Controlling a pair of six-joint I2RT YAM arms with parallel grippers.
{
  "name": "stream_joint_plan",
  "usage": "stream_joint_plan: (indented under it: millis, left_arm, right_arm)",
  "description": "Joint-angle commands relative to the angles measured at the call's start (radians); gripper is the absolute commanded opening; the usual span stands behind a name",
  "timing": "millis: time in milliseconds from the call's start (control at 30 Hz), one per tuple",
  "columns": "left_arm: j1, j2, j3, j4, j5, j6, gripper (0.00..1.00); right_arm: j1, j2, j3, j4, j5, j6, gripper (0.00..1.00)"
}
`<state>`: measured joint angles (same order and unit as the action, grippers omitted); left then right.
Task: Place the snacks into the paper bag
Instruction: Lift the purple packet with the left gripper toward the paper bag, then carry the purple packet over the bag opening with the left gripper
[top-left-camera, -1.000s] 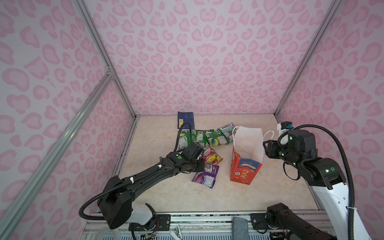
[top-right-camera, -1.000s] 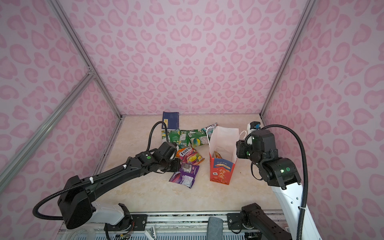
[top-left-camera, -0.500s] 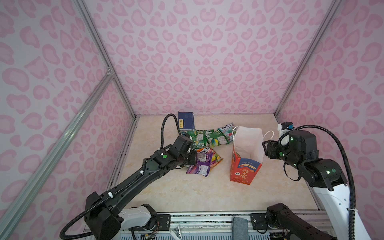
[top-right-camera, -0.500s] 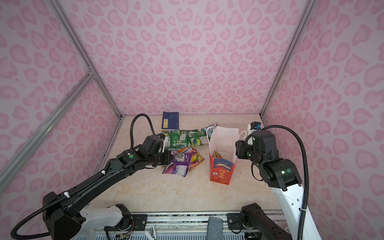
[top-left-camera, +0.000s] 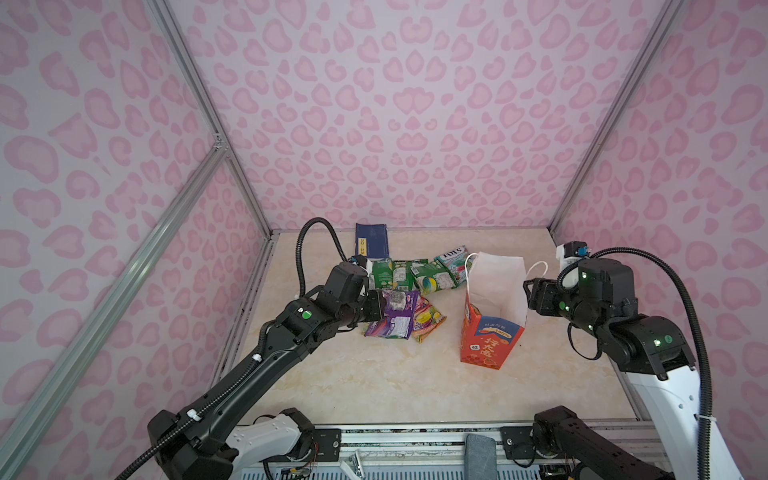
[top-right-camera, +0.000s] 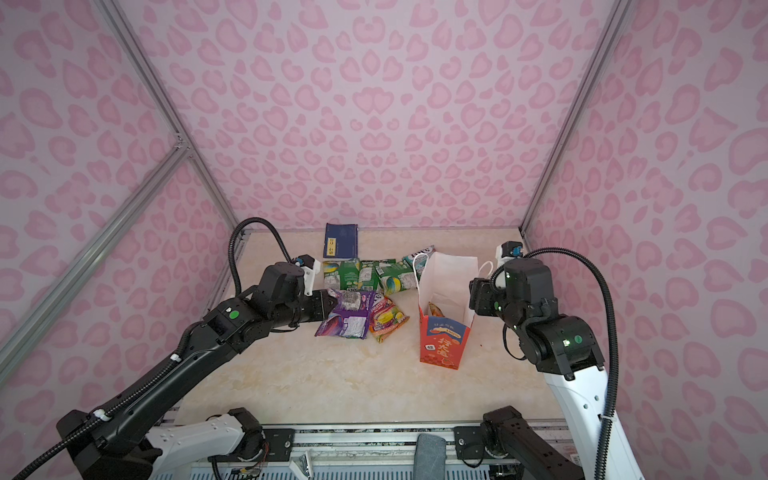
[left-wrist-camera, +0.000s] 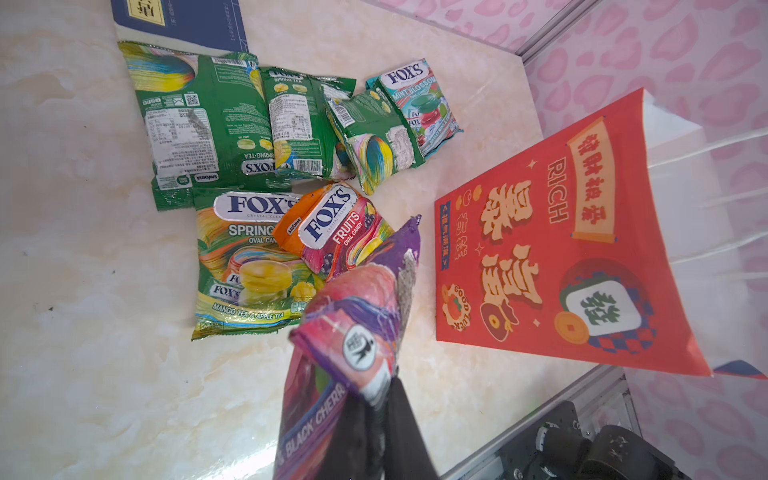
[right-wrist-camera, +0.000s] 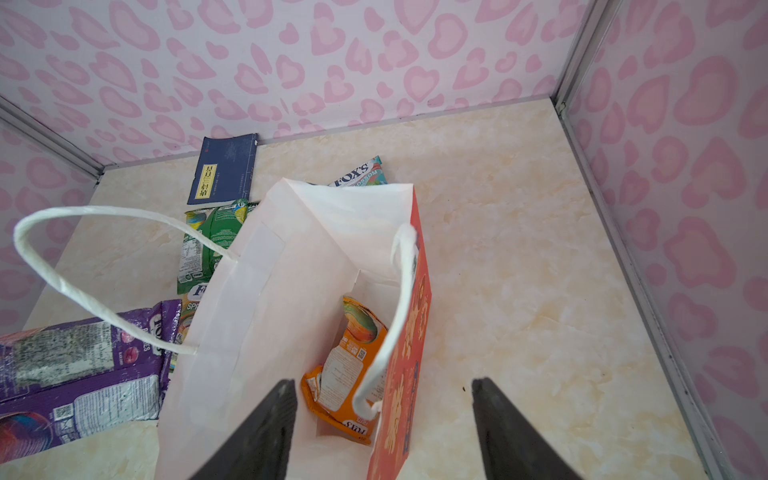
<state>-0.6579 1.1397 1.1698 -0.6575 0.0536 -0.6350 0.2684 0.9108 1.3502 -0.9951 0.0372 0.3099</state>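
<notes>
The left gripper (top-left-camera: 380, 309) is closed on the purple packet (top-left-camera: 392, 316), which is folded over at the grip. One second ago this packet was already in the grip, but lower, in front of the fruits packet (top-left-camera: 428, 323) and nearer to the front edge. Now it is raised and drawn back, so that it covers a part of the fruits packet in both top views (whether its lower edge touches the table, I cannot tell). The left arm also stands higher and more to the left than before. The green packets (top-left-camera: 399, 274) and the teal packet (top-left-camera: 451, 259) lie in their row behind, unchanged, with the dark-blue booklet (top-left-camera: 371, 241) near the back wall.

The paper bag (top-left-camera: 490, 340) stands upright in the same place, to the right of the snacks and apart from the purple packet. On its bottom lies one orange packet (right-wrist-camera: 349, 365). The right gripper (right-wrist-camera: 382, 380) has hardly moved. It hangs at the bag's right side with its fingers wide apart, holding nothing; one finger (right-wrist-camera: 266, 428) is over the white inside, the other outside the red wall.
</notes>
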Motion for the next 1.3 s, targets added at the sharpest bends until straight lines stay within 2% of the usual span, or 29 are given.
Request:
stream_joint_plan:
  millis: [0, 133, 233, 333, 500, 667, 867, 1100, 1267]
  left_arm:
    - [0.007, -0.018, 0.026, 0.01, 0.012, 0.015, 0.03]
    - [0.014, -0.03, 0.058, -0.003, 0.014, 0.026, 0.03]
    - [0.016, -0.039, 0.084, -0.008, 0.018, 0.035, 0.03]
    - [0.018, -0.041, 0.107, -0.014, 0.019, 0.045, 0.03]
    - [0.022, -0.037, 0.15, -0.02, 0.038, 0.056, 0.03]
    - [0.021, -0.035, 0.219, -0.015, 0.073, 0.059, 0.03]
    - [0.022, -0.001, 0.349, 0.009, 0.13, 0.047, 0.03]
    - [0.019, 0.1, 0.556, 0.049, 0.214, -0.002, 0.03]
    - [-0.043, 0.187, 0.676, 0.097, 0.226, -0.028, 0.03]
  right_arm:
    - [0.002, 0.0, 0.008, 0.004, 0.027, -0.009, 0.6]
    - [0.001, 0.0, 0.007, 0.009, 0.022, -0.009, 0.46]
    - [0.0, 0.0, 0.007, 0.01, 0.018, -0.008, 0.29]
    - [0.001, 0.002, 0.01, 0.009, 0.016, -0.008, 0.17]
    - [0.001, 0.006, 0.013, 0.008, 0.015, -0.009, 0.07]
    - [0.0, 0.011, 0.01, 0.01, 0.012, -0.009, 0.0]
    - [0.002, 0.021, 0.004, 0.02, 0.005, -0.009, 0.0]
    - [0.001, 0.031, 0.007, 0.023, -0.006, -0.006, 0.0]
    - [0.002, 0.031, 0.005, 0.024, -0.007, -0.005, 0.0]
